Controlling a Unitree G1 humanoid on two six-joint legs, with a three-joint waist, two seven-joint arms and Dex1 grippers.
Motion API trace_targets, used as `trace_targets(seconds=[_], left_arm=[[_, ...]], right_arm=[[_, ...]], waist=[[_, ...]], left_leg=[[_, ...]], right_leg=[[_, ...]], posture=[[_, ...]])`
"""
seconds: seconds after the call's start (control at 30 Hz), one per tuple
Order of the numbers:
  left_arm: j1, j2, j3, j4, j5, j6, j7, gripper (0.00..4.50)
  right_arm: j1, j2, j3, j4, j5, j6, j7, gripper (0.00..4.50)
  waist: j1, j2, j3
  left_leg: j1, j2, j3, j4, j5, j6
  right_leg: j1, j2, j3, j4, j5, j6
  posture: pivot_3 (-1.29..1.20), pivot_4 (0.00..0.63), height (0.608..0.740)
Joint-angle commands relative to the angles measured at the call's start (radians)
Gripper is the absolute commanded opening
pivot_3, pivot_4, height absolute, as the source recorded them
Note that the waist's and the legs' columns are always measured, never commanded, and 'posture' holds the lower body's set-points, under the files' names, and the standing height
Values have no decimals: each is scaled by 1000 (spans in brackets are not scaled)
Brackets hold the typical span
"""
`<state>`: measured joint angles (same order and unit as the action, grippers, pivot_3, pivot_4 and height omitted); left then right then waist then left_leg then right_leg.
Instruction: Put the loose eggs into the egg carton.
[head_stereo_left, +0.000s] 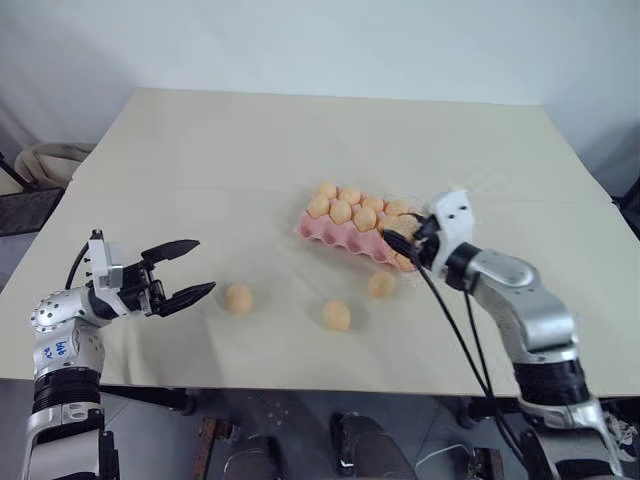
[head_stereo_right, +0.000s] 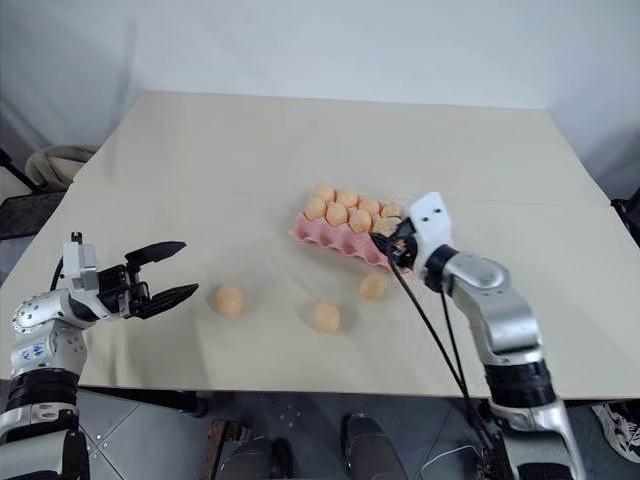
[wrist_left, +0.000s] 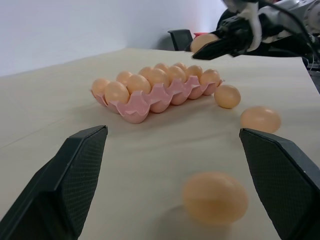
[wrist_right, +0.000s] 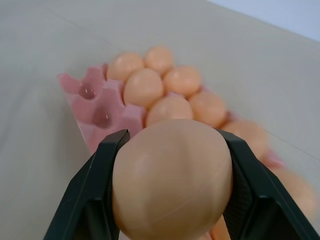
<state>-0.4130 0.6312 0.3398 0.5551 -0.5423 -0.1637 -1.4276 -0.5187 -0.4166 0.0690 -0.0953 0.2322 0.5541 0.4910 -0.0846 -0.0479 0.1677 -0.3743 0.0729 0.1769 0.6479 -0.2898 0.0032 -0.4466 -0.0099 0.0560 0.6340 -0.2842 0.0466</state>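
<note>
Evidently the right gripper (wrist_right: 172, 200) clenched a smooth, fragile egg (wrist_right: 172, 177) across its middle, while the left gripper (head_stereo_left: 180, 272) gaped empty.

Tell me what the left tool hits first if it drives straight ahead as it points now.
Probably the nearest loose egg, lying on the table between the open left tool and the egg carton; its height over the table is unclear.

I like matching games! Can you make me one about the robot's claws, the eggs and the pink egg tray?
Things:
1. left claw
2. right claw
3. pink moulded egg carton
4. three loose pale orange eggs on the beige table

States:
A. lying outside the tray
B. open, holding nothing
C. partly filled, near cups bare
D. shut on an egg

Pairs: 1-B, 2-D, 3-C, 4-A
</note>
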Motion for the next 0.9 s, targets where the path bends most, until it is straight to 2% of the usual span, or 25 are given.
trace_targets(seconds=[0.03,0.2,0.43,0.67,0.9], left_arm=[[16,-2,15,-51,-21,-1,11,4500],[51,3,30,-93,-31,6,27,4500],[71,2,36,-119,-36,13,45,4500],[51,-4,26,-105,-32,9,50,4500],[33,-1,22,-87,-29,9,42,4500]], right_arm=[[-25,18,37,89,-68,-87,-13,2065],[-53,46,44,168,-102,-134,-18,2065],[-34,36,51,130,-107,-134,18,2065],[-25,25,39,86,-100,-122,39,4473],[-5,-2,-1,-24,-53,-75,74,4473]], waist=[[1,0,0],[-1,0,0],[-2,0,0],[-2,0,0],[0,0,0]], left_leg=[[0,0,0,0,0,0],[-2,0,1,0,1,-3],[-1,1,1,0,2,-5],[-1,1,0,0,2,-6],[-1,1,0,-1,2,-6]], right_leg=[[0,0,0,0,0,0],[0,0,0,-3,0,1],[0,1,-1,-2,0,1],[0,0,-1,-2,0,1],[0,1,-1,-2,0,1]], posture=[[0,150,740],[0,150,740],[0,150,740],[0,150,740],[0,150,740]])
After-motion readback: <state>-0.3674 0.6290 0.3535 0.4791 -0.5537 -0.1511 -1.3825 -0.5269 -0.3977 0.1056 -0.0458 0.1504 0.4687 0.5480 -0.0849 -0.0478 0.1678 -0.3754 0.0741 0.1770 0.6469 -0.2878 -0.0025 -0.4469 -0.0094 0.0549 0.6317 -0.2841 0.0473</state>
